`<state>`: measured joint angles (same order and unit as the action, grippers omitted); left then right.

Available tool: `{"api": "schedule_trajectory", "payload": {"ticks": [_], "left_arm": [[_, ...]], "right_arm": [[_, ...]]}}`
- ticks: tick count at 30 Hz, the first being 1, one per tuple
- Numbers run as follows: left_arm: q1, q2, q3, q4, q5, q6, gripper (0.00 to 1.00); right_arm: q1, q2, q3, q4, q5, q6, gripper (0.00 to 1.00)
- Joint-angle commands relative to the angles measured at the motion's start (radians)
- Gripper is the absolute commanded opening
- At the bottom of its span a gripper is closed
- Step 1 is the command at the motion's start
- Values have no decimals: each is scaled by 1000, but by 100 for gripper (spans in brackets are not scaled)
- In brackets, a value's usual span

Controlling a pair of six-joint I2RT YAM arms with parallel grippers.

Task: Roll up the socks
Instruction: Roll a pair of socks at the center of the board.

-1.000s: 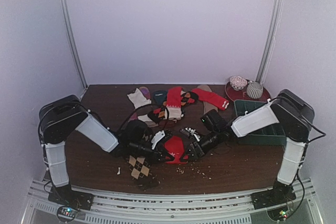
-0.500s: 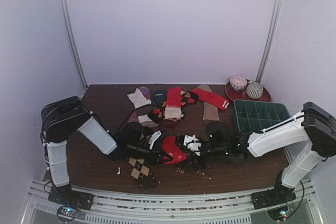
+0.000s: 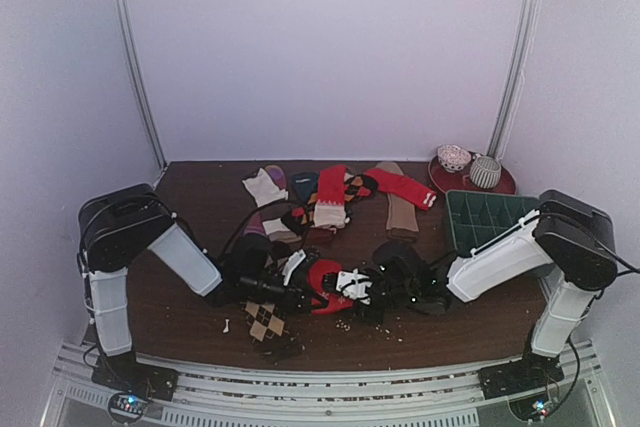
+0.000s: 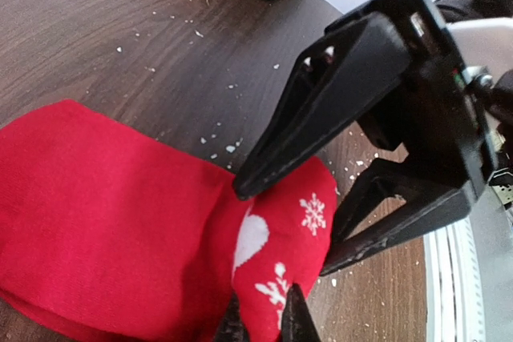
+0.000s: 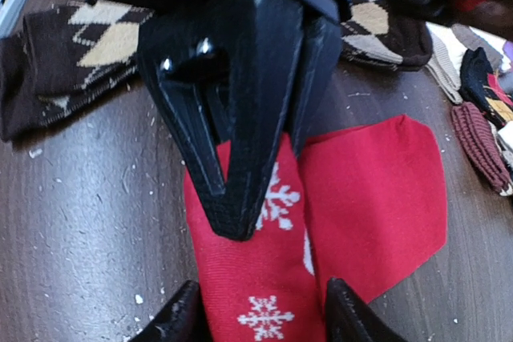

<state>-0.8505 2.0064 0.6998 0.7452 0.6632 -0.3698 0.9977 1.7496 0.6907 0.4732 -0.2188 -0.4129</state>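
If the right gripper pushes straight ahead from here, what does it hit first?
Most likely the left gripper, shut on the red sock directly ahead. The sock lies between the right gripper's open jaws, so cloth drags along too. Depth is hard to judge.

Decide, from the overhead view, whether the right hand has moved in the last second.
Yes. The right hand has shifted left, farther from the green tray, over the red sock.

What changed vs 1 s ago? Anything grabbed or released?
The right arm dropped low and stretched out, then raised its elbow again; right tool edged leftward along the red sock, jaws open astride it. Nothing grabbed or released. Unchanged: left tool shut on the red sock, argyle sock, back pile.
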Motion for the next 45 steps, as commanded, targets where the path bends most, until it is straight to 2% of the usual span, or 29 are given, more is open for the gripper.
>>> {"api": "schedule_trajectory", "payload": {"ticks": [1, 6, 9, 10, 11, 13, 18, 22, 26, 31, 40, 45], "left_arm": [[2, 70, -62, -257, -30, 10, 0], [4, 71, -54, -274, -31, 30, 0], [4, 50, -48, -292, -53, 61, 0], [4, 31, -49, -301, -68, 78, 6], [4, 6, -50, -319, -88, 99, 19], [4, -60, -58, -348, -136, 144, 31], [3, -270, -115, -338, -235, 221, 43], [2, -413, -175, -252, -266, 266, 53], [0, -438, -164, -162, -241, 314, 56], [-6, -327, -55, -147, -165, 376, 57], [-18, -140, 24, -131, -43, 388, 57], [-19, -117, 3, -133, -20, 384, 57]], "right_arm": [[4, 43, 29, -6, 31, 10, 47], [4, 60, 58, -71, -13, 42, 22], [4, 62, 102, -183, -69, 92, 15], [2, 61, 121, -230, -94, 115, 14], [1, 65, 141, -288, -119, 140, 13], [0, 78, 192, -417, -152, 192, 13], [-23, 144, 271, -654, -264, 342, 14], [-68, 196, 276, -698, -382, 439, 15], [-138, 257, 249, -649, -481, 523, 14], [-180, 315, 256, -651, -553, 552, 14], [-221, 348, 262, -681, -550, 537, 14], [-229, 361, 278, -697, -545, 526, 14]]}}
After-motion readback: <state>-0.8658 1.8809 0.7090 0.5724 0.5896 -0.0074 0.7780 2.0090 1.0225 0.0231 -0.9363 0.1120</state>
